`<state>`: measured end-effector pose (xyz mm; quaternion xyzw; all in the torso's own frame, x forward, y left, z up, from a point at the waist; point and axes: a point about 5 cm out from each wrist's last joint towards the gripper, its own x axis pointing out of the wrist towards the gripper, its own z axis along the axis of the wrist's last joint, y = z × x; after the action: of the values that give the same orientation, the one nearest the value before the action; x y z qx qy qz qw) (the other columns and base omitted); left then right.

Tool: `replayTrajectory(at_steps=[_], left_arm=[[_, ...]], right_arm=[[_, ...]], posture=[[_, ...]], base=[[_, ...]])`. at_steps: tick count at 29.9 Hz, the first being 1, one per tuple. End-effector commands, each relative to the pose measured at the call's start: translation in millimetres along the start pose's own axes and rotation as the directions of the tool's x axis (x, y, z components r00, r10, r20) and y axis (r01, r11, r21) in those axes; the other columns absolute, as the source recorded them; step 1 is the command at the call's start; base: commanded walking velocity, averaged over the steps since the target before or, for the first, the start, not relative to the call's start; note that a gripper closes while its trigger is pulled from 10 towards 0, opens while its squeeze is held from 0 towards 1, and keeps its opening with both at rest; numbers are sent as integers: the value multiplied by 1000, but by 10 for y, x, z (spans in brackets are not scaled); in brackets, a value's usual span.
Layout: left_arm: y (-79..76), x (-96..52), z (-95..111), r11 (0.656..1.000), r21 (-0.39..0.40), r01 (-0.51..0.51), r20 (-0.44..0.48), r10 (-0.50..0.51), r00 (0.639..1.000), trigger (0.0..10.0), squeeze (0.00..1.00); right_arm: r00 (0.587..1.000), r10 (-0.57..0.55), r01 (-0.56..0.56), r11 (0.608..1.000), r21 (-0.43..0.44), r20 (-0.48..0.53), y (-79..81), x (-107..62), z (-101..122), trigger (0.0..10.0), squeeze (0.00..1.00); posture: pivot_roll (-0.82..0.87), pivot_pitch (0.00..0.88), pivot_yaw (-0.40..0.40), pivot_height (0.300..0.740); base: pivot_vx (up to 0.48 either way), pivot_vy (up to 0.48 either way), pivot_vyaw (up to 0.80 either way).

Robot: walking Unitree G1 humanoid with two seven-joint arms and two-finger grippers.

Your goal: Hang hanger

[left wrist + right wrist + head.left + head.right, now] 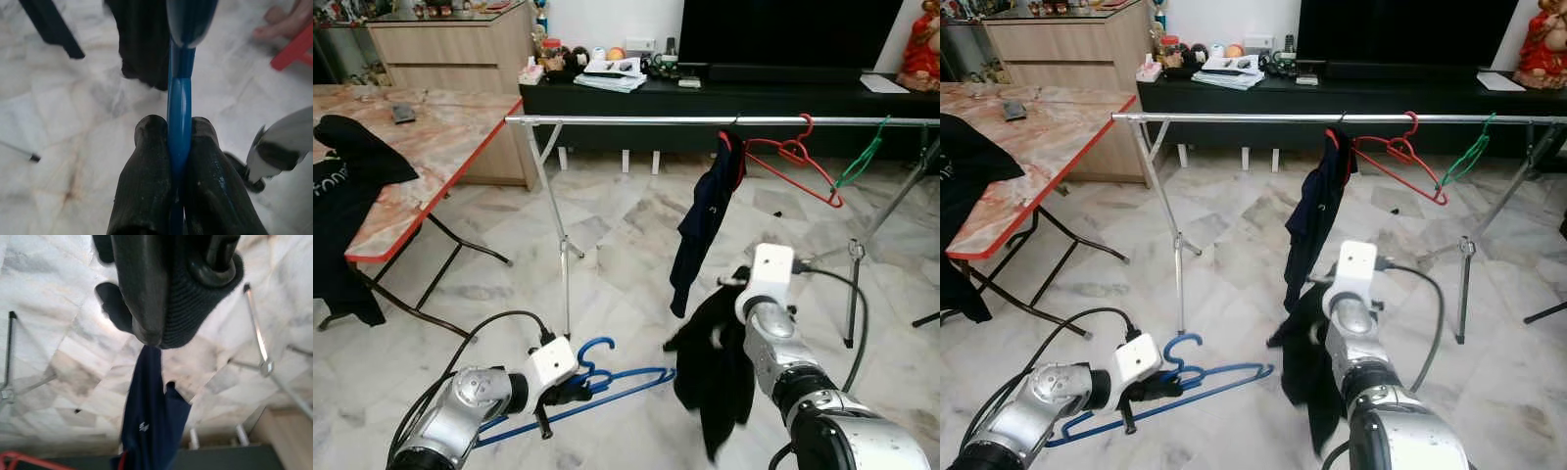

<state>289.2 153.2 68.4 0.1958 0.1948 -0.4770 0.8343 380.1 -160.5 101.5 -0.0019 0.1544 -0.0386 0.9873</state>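
Low at your left, left tool (570,390): clamped tight on the blue hanger (607,388); in the left wrist view both black fingers (146,181) press the blue bar (180,112) from either side, no gap.
Blue hanger: held well above the floor, almost upright, hook (595,349) up beside the tool, the long bar reaching toward the black garment.
Right tool (161,308): closed on a black garment (720,367); you can see ribbed black fabric (195,308) pinched against one finger in the right wrist view.
Black garment: hanging limp from the right tool, just left of your right forearm, its lower end near the marble floor (617,245).
Clothes rail (636,120): a silver bar running across your view at mid height, on splayed metal legs (558,245).
On the rail: a navy garment (703,220) draped from it, just beside a red hanger (793,162); a green hanger (862,157) further to your right.
Navy garment and black garment: close together, navy above; whether they touch you cannot tell.
Worktop (431,147): marble-patterned with a red edge, at your left; a black T-shirt (347,186) hangs over its near side.
Behind the rail: a low black TV cabinet (705,98) with papers (612,76) and small items on top.
Left wrist view, far corner: a person's bare foot (276,24) by something red.
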Motion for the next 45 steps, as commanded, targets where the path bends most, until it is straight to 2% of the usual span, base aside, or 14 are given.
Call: replayTrajectory(at_steps=[1, 8, 11, 21, 29, 33, 37, 41, 45], left_arm=[[6, -43, 57, 1000, -26, 16, 29, -15, 999, 10000, 0], [-12, -37, 146, 998, -56, 41, 73, -37, 997, 10000, 0], [1, -14, 201, 997, -79, 14, 99, -6, 995, 10000, 0], [7, 47, 258, 989, -133, -66, 145, 86, 986, 10000, 0], [10, 76, 255, 983, -146, -108, 146, 129, 981, 10000, 0], [3, 79, 269, 982, -156, -105, 158, 130, 979, 10000, 0], [1, 87, 277, 980, -170, -104, 168, 133, 977, 10000, 0], [-4, 112, 294, 979, -176, -108, 175, 139, 975, 10000, 0], [-6, 129, 310, 976, -188, -113, 190, 149, 970, 10000, 0]], right_arm=[[999, 41, -41, 999, -33, 16, 75, 8, 69, 10000, 0], [996, 90, -91, 995, -49, -23, 141, -4, -7, 10000, 0], [990, 132, -136, 988, -70, -49, 183, -18, -72, 10000, 0], [984, 151, -158, 986, -62, -97, 121, -56, -258, 10000, 0], [982, 161, -167, 984, -57, -102, 111, -69, -300, 10000, 0], [975, 195, -203, 977, -69, -106, 121, -78, -320, 10000, 0], [969, 224, -230, 972, -46, -104, 143, -79, -310, 10000, 0], [951, 291, -297, 954, -48, -107, 207, -89, -304, 10000, 0], [943, 318, -319, 948, 4, -96, 222, -94, -290, 10000, 0]], posture=[[90, 23, -15, 740], [91, 21, -13, 740], [93, 23, -15, 740], [89, 21, -14, 740], [91, 16, -13, 740], [93, 6, -12, 740], [93, 6, -12, 740], [90, 0, -10, 740], [84, 0, -9, 740]], base=[[0, 0, 0], [0, 0, 0], [0, 0, 0], [0, 0, 0], [0, 0, 0], [0, 0, 0], [0, 0, 0], [0, 0, 0], [0, 0, 0]])
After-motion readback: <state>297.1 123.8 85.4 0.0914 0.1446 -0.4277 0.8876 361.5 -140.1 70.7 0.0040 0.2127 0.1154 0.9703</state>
